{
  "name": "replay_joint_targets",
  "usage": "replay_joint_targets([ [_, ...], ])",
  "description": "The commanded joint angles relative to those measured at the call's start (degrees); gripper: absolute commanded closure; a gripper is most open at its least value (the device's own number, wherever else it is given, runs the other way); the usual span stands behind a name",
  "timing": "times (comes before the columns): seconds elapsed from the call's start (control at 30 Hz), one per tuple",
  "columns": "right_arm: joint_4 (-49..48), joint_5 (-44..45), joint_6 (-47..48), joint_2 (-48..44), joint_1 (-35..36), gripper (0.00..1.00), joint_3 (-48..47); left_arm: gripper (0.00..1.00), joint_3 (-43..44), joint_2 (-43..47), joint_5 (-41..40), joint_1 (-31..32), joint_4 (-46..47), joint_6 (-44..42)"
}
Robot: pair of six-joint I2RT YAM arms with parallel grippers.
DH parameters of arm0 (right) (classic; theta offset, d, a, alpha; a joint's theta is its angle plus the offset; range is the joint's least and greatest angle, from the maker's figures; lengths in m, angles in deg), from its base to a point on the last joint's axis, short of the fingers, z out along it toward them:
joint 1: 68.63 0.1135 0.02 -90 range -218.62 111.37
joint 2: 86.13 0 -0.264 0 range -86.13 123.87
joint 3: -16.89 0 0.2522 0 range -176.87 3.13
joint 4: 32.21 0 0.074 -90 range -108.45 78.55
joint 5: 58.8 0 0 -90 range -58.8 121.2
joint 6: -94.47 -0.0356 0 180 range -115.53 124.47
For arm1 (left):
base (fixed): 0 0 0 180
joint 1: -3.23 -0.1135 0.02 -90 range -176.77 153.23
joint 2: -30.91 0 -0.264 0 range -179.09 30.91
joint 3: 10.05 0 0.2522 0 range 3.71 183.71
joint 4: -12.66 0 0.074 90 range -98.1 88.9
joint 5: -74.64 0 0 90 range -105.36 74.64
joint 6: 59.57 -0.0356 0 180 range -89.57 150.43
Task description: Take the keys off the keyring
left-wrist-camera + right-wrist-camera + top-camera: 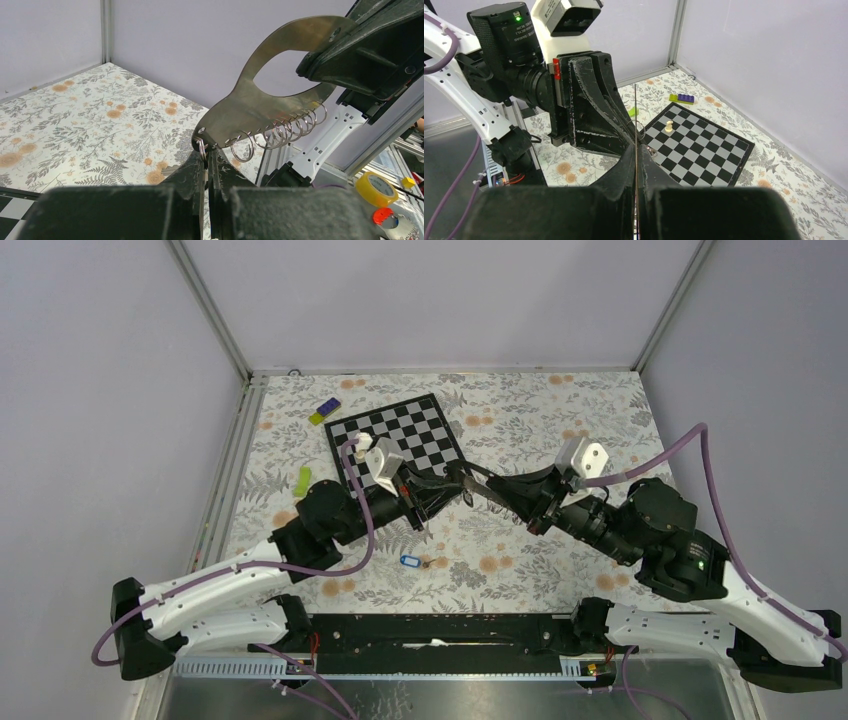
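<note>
One keyring (408, 561) with a blue tag lies on the counter (520, 420), at the lower left of where the two claws meet. The left claw (206, 152) is pressed together on one small ring (201, 146) at the corner of one metal plate (235, 115). The right claw (636, 149) pinches that plate.

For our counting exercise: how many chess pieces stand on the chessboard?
1. A white piece stands on the chessboard near its left edge in the right wrist view; the right gripper hides some squares, so more may be hidden.
</note>
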Motion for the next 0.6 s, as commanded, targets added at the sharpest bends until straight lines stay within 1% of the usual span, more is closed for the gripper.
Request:
replay_joint_targets([
  [0.0, -2.23, 4.57, -0.12, 0.20, -0.11, 0.99, 1.67, 1.00, 2.84, 2.12, 2.33, 0.18, 2.83, -1.24],
  [0.17, -2.76, 6.83, 1.06, -0.27, -0.08, 0.95, 2.89, 1.00, 5.64, 2.29, 7.60, 0.18, -2.67, -2.10],
  [0.27, -2.55, 6.65, 2.26, -0.76, -0.09, 0.94, 3.39, 1.00, 7.76, 2.16, 11.34, 0.20, -8.22, -2.58],
  [0.4, -1.41, 4.11, 4.91, -2.09, -0.08, 0.91, 4.33, 1.00, 10.78, 2.26, 15.37, 0.18, -15.78, -2.82],
  [0.57, 1.07, -0.28, 7.21, -3.92, -0.07, 0.87, 5.74, 1.00, 13.03, 3.28, 20.72, 0.18, -22.90, -1.85],
])
